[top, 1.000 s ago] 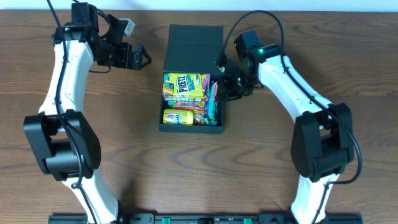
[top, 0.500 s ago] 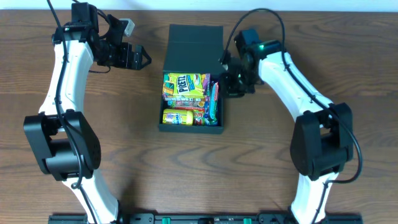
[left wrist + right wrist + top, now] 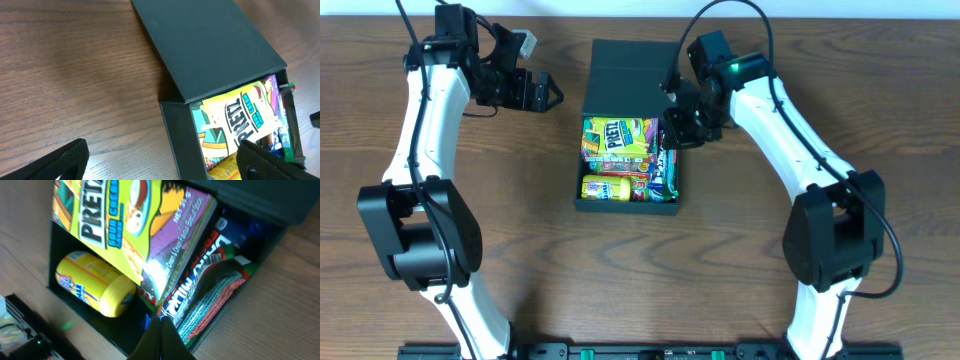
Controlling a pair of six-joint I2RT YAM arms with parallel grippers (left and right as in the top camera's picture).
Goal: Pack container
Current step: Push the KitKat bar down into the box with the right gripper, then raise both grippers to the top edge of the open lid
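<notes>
**Overhead view: container filled, lid open**

The right pincer [image 3: 672, 128], pressed together and pinching nothing, hangs over the right edge of the container [image 3: 625, 207]. Its tip is above the packets stood on edge there; whether it touches them cannot be told.

Directly under it, the right wrist view shows a dark packet [image 3: 192, 297] with white letters that look like "MILK". A teal-and-red wrapper [image 3: 225, 287] is wedged beside it, its print too small to read. Next over lies a yellow-and-purple bag [image 3: 145, 225] marked "PRET…", with the rest cut off and "NET W…" on its purple corner. Below the bag rests a yellow can [image 3: 95, 282] whose label is blurred.

The container sits mid-bench [image 3: 740, 260] between the arms, its lid [image 3: 632, 62] folded back flat on the far side. The left pincer [image 3: 542, 93], spread and empty, waits well off to the left.

Packing looks nearly done. The snacks fill the container and none lie loose on the bench in view. What seems left is a last tuck of the right-hand packets, then swinging the lid shut.
</notes>
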